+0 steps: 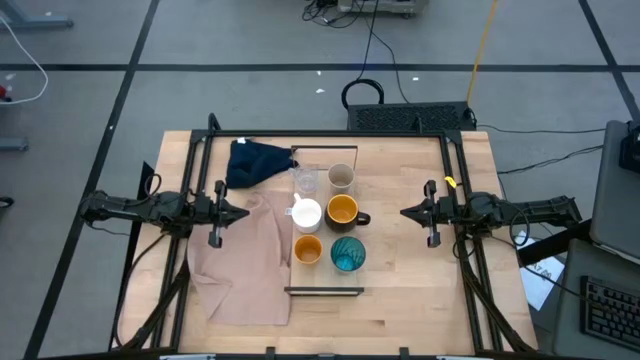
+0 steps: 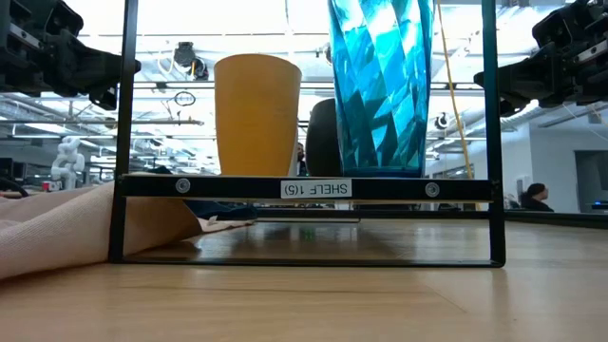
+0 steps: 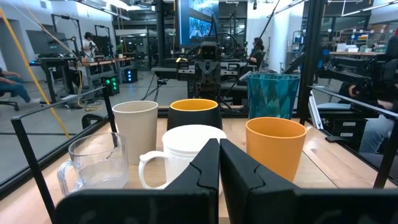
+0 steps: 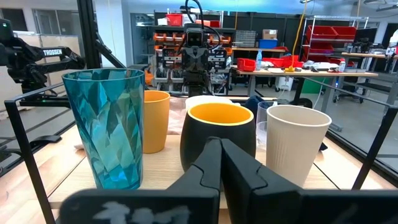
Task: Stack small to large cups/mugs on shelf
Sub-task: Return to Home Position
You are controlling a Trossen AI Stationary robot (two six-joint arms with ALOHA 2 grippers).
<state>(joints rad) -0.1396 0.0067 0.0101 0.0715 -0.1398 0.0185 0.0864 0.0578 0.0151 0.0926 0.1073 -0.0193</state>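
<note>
Flanking the shelf (image 1: 322, 281), the left gripper (image 1: 240, 212) and right gripper (image 1: 407, 213) hung empty, fingers pressed together. All six cups (image 1: 342, 210) stood shelved. Step judged: homing, with no further grasp required.

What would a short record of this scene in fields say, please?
Shelf: table centre, six vessels in three pairs
High view, top pair: clear glass, beige cup
Middle pair: white mug, dark mug
Bottom pair: orange cup, teal tumbler
Left gripper: left of shelf, jaws shut, empty
Right gripper: right of shelf, jaws shut, empty
Cloths: beige cloth, dark blue cloth, left of shelf
</note>
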